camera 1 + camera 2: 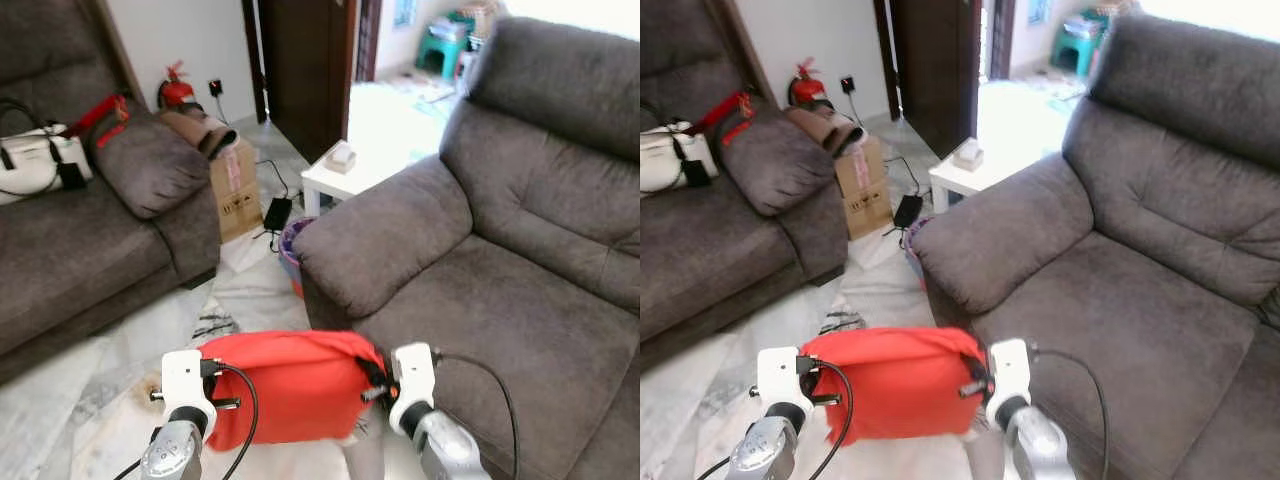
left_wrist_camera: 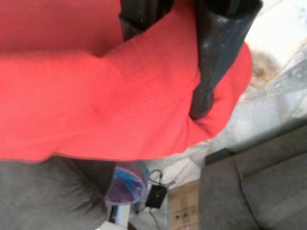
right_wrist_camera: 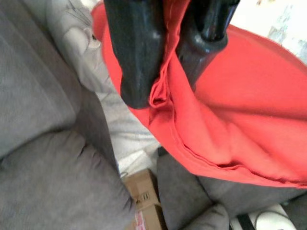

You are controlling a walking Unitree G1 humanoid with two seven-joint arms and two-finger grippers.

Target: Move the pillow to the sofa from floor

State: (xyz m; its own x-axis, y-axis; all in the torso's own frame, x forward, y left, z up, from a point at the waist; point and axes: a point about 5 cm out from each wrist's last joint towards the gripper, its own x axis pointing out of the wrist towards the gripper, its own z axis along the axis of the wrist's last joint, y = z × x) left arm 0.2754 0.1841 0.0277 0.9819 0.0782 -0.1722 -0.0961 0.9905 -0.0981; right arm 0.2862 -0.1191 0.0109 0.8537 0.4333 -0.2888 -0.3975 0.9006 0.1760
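A red pillow [image 1: 290,385] hangs above the marble floor, just in front of the grey sofa [image 1: 500,310] on my right. It is held at both ends. My left gripper [image 1: 222,386] is shut on the pillow's left edge, its black fingers [image 2: 211,72] pressed into the red fabric. The right gripper [image 1: 376,380] is shut on the right edge, pinching a seam fold between its fingers [image 3: 136,72]. The pillow's lower right corner sits close to the sofa seat's front edge.
The sofa's wide armrest [image 1: 385,235] lies just beyond the pillow. A second grey sofa [image 1: 90,250] with a cushion [image 1: 150,165] and white bag [image 1: 30,160] stands at left. A cardboard box [image 1: 235,185], white side table [image 1: 345,172] and small bin [image 1: 292,245] stand between.
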